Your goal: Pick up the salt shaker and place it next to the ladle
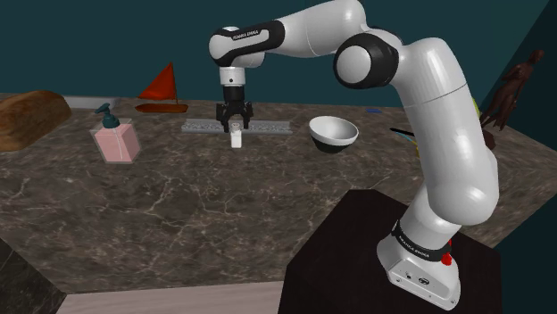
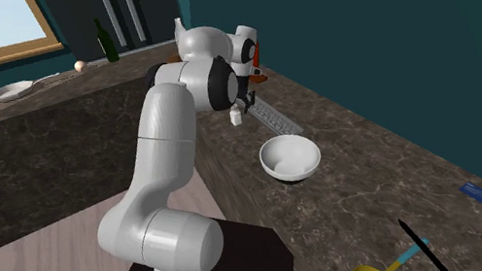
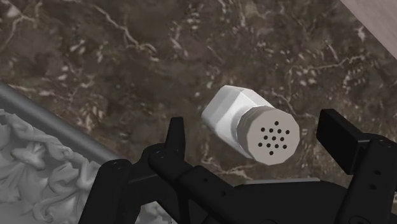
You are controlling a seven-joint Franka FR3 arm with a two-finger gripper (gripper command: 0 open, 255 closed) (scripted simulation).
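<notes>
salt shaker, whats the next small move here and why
Probably close the fingers on the salt shaker: in the wrist view it sits between them with a gap on each side, so it is not held yet, and in the shoulder view the gripper hangs right over it on the dark counter.

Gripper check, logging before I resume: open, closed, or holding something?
Gripper: open, straddling the salt shaker without touching it.
</notes>
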